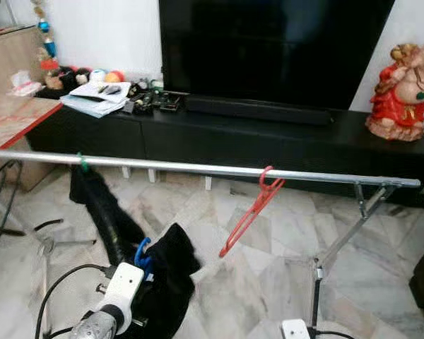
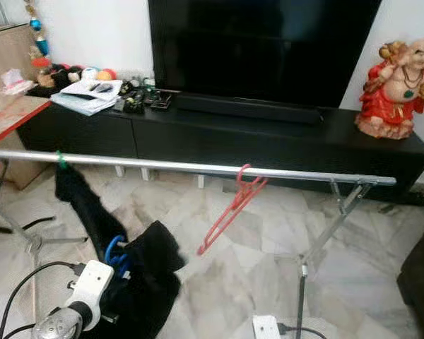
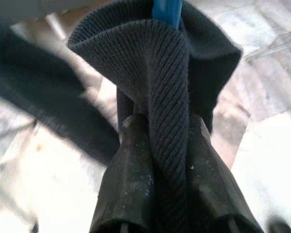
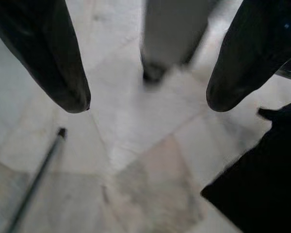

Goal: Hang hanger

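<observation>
**Blue hanger gripped low, rail waiting above**

The left gripper [image 3: 157, 145] is clamping its jaws on a fold of the black garment [image 1: 166, 272] that is draped over the blue hanger [image 1: 143, 256]. In the left wrist view the ribbed cloth is bunching between the two black fingers [image 3: 131, 179], and the blue plastic is showing just beyond the jaw tips. The right gripper [image 4: 148, 102] is hanging idle with its jaws apart over the marble floor [image 1: 268, 268], closed on nothing.

By my reading the task is sitting around its midpoint: the hanger is picked up, yet it is not on the metal rail [image 1: 198, 168], which is running above and ahead of the left jaws. What is left is the lift and the hooking. A red hanger [image 1: 253, 210] is already hooked on the rail, well off to the right of the left jaws, and a second dark garment [image 1: 99, 205] is hanging from a green hook [image 1: 82, 164] nearer them.

The blue hanger's visible loop is pointing up and away from the jaws, towards the rail. Its long axis I cannot tell, as cloth is hiding most of it.
</observation>
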You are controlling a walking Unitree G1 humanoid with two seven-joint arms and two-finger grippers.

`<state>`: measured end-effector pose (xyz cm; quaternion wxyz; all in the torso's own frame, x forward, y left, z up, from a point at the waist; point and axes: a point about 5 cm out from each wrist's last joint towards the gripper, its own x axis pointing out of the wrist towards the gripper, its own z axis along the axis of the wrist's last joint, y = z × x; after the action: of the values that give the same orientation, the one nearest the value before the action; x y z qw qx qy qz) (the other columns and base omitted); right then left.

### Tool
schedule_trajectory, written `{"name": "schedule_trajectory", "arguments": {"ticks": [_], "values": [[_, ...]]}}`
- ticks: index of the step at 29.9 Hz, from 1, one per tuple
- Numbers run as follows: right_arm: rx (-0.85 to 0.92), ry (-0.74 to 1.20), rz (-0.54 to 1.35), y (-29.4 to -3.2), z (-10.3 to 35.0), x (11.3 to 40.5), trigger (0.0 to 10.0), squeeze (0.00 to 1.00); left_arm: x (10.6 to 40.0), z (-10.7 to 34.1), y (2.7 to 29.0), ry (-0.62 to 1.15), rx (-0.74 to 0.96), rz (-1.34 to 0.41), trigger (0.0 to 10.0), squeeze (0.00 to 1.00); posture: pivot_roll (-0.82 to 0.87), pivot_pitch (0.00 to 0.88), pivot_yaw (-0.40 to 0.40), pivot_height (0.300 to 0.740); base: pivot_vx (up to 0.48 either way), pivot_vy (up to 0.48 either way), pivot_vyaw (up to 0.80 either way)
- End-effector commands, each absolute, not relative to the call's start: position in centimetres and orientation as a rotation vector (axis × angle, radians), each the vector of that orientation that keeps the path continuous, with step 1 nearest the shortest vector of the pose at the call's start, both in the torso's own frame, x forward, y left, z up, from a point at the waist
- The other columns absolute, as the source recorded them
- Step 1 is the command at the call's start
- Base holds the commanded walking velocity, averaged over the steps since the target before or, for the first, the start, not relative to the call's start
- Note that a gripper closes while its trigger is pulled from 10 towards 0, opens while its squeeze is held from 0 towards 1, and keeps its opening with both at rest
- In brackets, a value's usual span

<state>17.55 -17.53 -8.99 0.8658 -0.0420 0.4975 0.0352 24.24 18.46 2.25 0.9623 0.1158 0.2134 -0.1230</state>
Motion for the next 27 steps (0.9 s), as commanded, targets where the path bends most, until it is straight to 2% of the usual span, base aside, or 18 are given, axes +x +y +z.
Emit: {"name": "schedule_trajectory", "arguments": {"ticks": [1,5,13,17,21,27], "values": [[-0.106,1.048,0.056,-18.8,-9.0,17.3,10.0,0.0,24.8,3.0,17.5,0.386,0.229,-0.28,10.0,0.0,0.1,0.0,-0.038,0.74,0.454,0.0,0.0],[-0.116,1.062,0.047,-20.4,-9.1,16.3,10.0,0.0,24.7,2.8,17.3,0.403,0.273,-0.314,10.0,0.0,0.1,0.0,-0.038,0.74,0.397,0.0,0.0],[-0.12,1.083,0.042,-21.6,-9.4,14.8,10.0,0.0,25.0,2.8,17.6,0.388,0.28,-0.255,10.0,0.0,0.1,0.0,-0.035,0.74,0.0,0.0,0.0],[-0.122,1.088,0.059,-20.6,-9.7,14.5,10.0,0.0,25.0,3.0,17.9,0.364,0.277,-0.215,10.0,0.0,0.1,0.0,-0.038,0.74,0.0,0.0,0.0],[-0.123,1.07,0.088,-18.5,-9.6,15.8,10.0,0.0,23.7,2.9,18.8,0.322,0.272,-0.184,10.0,0.0,0.1,0.0,-0.04,0.74,0.0,0.0,0.0],[-0.13,1.059,0.1,-17.8,-9.4,16.5,10.0,0.0,23.1,3.7,19.6,0.246,0.237,-0.112,10.0,0.0,0.11,0.0,-0.05,0.74,0.0,0.0,0.0]]}}
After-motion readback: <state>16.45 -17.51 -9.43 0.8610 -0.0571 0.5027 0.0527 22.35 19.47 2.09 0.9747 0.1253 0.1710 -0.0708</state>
